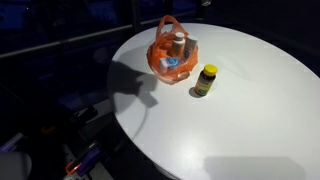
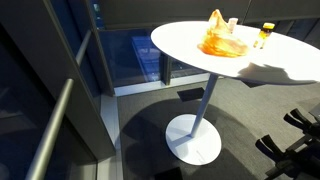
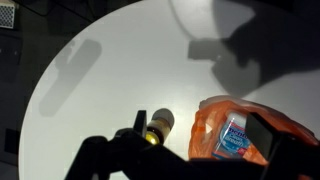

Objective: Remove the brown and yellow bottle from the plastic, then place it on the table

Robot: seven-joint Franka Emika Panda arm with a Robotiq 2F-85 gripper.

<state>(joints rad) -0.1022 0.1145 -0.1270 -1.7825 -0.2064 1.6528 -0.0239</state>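
The small dark brown bottle with a round yellow cap (image 1: 206, 79) stands upright on the round white tabletop (image 1: 250, 120), just beside the translucent orange plastic bag (image 1: 168, 58) and outside it. Your gripper (image 3: 185, 165) hangs spread and empty. Judged from this, the task is done.

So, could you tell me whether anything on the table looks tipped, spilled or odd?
Nothing stands out. The brown and yellow bottle stands upright on the table beside the orange plastic bag, which holds a paler bottle.
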